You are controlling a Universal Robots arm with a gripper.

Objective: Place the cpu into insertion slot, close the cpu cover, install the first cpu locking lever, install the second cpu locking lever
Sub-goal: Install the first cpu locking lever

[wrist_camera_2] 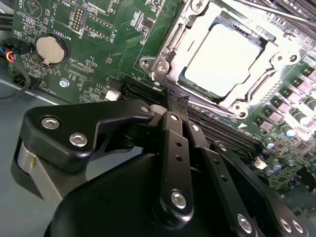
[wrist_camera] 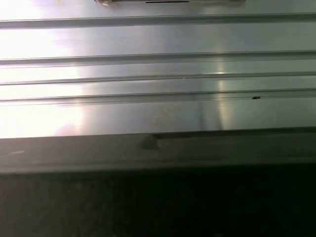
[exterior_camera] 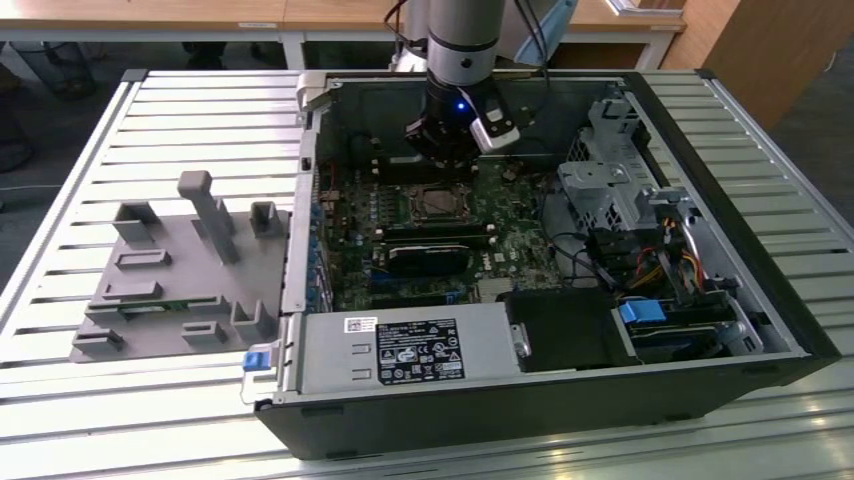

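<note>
The tool point(exterior_camera: 445, 160) hangs down inside the open computer case point(exterior_camera: 747, 330), just above the far edge of the insertion slot point(exterior_camera: 437, 203) as the exterior view shows it. In the second wrist view the tool point(wrist_camera_2: 174, 98) has its black fingers point(wrist_camera_2: 175, 148) drawn together into a narrow tip with nothing between them, so it looks clenched and holding nothing. That tip sits right at the edge of the socket, near a thin metal rod that runs along that side; can't tell if it's actually touching it.

The cpu point(wrist_camera_2: 223, 59) is already in the insertion slot point(wrist_camera_2: 256, 89), flat, its pale metal top showing through the square window of the cpu cover point(wrist_camera_2: 170, 47). The cover is lying down flat around the chip, so it looks closed. Whether the rods along the socket edges are hooked down I can't say.

Going outward from the socket on the green motherboard point(wrist_camera_2: 98, 29): a round coin battery point(wrist_camera_2: 51, 48) sits well off to one side, and long black slots run just beside the socket edge nearest the tool. In the exterior view, black memory sticks point(exterior_camera: 434, 237) lie just on the near side of the socket, and a silver power supply box point(exterior_camera: 400, 350) fills the case's near corner. Beyond the case, on the exterior view's left, a grey fixture block point(exterior_camera: 187, 270) stands on the slatted metal bench point(exterior_camera: 80, 420).
</note>
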